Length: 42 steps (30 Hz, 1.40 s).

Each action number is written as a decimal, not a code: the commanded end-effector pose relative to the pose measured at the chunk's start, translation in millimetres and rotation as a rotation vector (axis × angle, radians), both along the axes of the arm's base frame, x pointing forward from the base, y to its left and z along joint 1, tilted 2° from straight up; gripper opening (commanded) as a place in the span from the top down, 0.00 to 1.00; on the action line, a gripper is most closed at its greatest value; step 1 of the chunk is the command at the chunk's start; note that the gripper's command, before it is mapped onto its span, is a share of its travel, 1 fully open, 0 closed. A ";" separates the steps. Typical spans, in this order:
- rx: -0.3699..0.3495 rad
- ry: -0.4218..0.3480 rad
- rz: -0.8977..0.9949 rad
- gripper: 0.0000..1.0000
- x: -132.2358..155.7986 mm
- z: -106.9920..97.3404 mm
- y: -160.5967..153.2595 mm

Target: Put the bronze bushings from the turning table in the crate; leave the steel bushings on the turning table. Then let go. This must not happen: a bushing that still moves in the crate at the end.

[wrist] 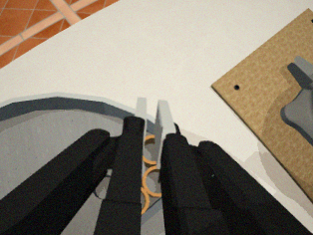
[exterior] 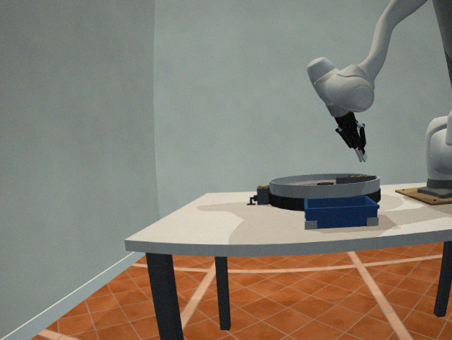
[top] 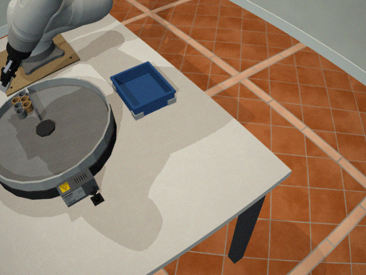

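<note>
Bronze bushings (top: pixel 27 109) (exterior: pixel 358 176) (wrist: pixel 145 180), three in number, lie below the gripper (top: pixel 5 85) (exterior: pixel 361 160) (wrist: pixel 150 114), well apart from it, on the turning table (top: pixel 107 113) (exterior: pixel 310 189) (wrist: pixel 60 103), clustered with steel bushings (top: pixel 21 114) (wrist: pixel 97 191). They stand upright, long axes vertical, open ends up. The arm (top: pixel 28 26) (exterior: pixel 343 87) angles the gripper obliquely downward, fingers parted by a narrow gap, nothing held.
</note>
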<state>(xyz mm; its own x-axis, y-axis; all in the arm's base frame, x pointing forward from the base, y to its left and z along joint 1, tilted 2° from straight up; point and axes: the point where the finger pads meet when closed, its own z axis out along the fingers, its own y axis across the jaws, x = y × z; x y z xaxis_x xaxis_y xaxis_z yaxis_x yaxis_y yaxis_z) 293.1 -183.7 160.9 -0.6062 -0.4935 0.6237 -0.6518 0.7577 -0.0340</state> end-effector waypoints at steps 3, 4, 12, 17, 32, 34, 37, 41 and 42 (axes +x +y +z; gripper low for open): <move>0.000 0.000 0.000 0.94 0.0 0.0 0.0; 0.000 0.000 0.000 0.94 0.0 0.0 0.0; 0.000 0.000 0.000 0.94 0.0 0.0 0.0; 0.000 0.000 0.000 0.94 0.0 0.0 0.0; 0.000 0.000 0.000 0.94 0.0 0.0 0.0; 0.000 0.000 0.000 0.94 0.0 0.0 0.0; 0.000 0.000 -0.001 0.94 0.1 0.0 0.0; 0.002 0.000 -0.048 0.94 8.1 -2.4 -1.6; 0.002 0.000 -0.075 0.94 12.7 -3.9 -2.5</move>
<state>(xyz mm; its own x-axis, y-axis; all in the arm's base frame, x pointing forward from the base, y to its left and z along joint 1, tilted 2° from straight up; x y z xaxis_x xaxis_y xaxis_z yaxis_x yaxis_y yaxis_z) 299.6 -185.1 158.8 -0.6245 -0.4708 0.6232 -0.6223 0.7821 -0.0327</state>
